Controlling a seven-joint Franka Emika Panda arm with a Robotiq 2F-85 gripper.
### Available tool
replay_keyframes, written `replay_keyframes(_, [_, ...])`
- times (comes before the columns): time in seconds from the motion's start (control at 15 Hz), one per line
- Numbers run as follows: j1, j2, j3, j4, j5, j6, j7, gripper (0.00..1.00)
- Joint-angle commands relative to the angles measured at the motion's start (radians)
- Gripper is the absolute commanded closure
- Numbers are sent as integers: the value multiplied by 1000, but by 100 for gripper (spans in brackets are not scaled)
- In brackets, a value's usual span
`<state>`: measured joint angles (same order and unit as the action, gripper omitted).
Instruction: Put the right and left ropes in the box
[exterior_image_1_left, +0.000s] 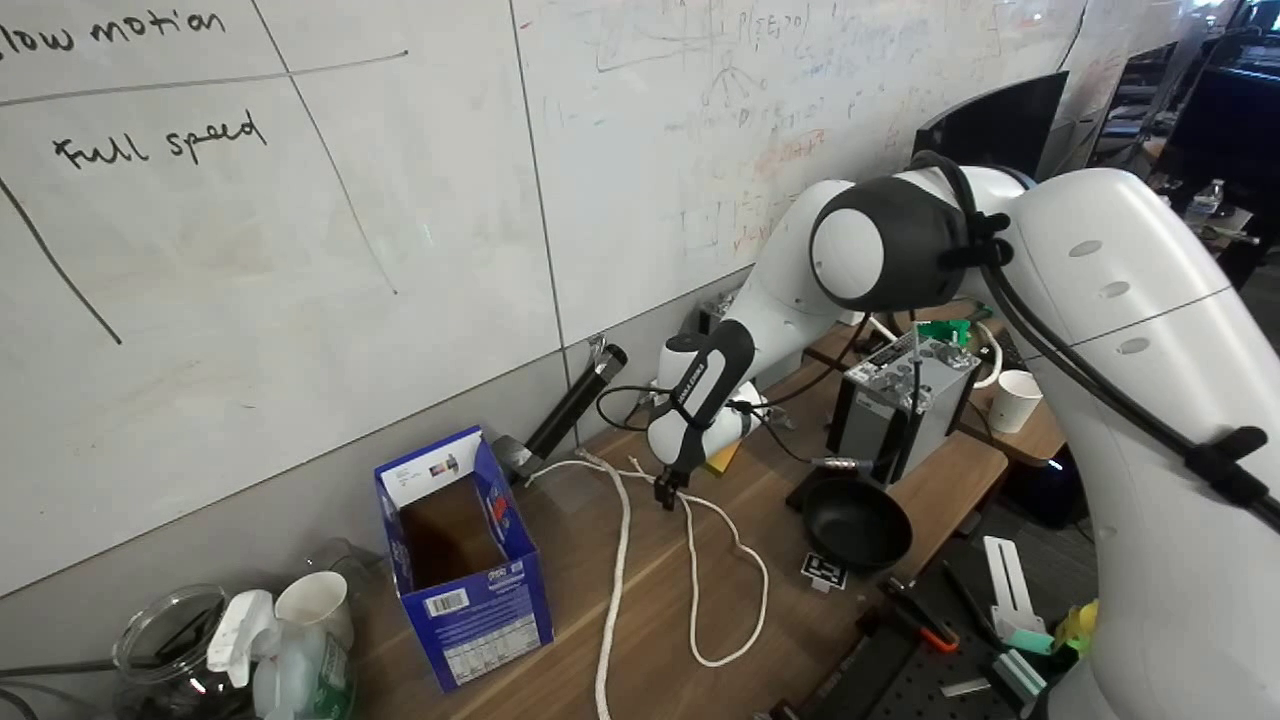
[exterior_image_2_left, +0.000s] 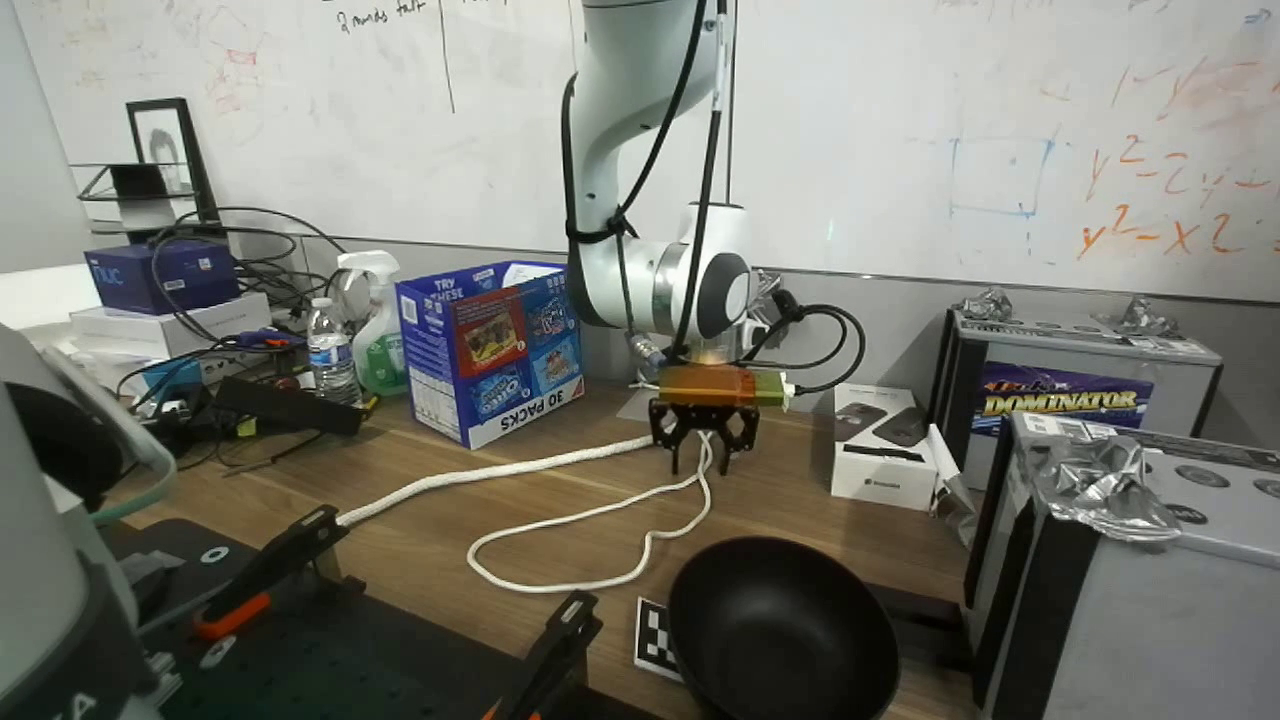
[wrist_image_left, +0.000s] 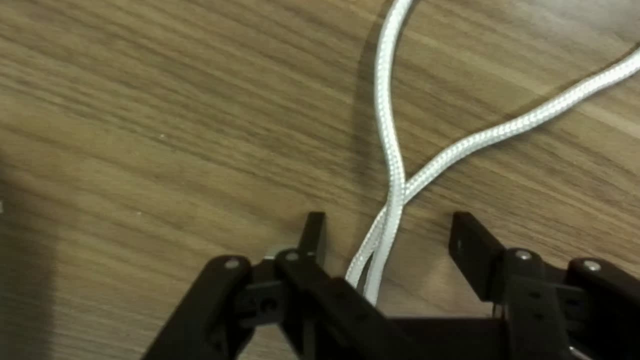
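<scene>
Wood-grained table (exterior_image_2_left: 790, 490). Blue box (exterior_image_2_left: 490, 350) set on it upright, open-topped, brown inside, covered in coloured print. Tool (wrist_image_left: 389, 237) spread well apart, nothing gripped. Outside box: thicker white rope (exterior_image_2_left: 500, 469) stretched across table; thinner white rope (wrist_image_left: 398, 192), braided, looped, doubled strands straddled by tool.

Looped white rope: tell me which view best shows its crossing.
The wrist view: close up, the looped white rope crosses itself, unobscured by the open jaws. Both exterior views show the loop, but the crossing looks tiny.
</scene>
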<state>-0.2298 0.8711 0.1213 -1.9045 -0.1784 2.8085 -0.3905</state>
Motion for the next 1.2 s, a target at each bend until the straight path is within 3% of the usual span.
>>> replay_keyframes(0.0, [-16, 9, 21, 16, 15, 12, -38, 66])
replay_keyframes(0.27, [-16, 5, 23, 19, 16, 4, -45, 94])
replay_keyframes(0.47, [-12, -1, 19, 21, 16, -16, -43, 100])
replay_keyframes(0.8, [9, -80, 15, -23, 24, -75, -11, 95])
replay_keyframes(1.13, [82, -277, 2, -118, 40, -189, 72, 96])
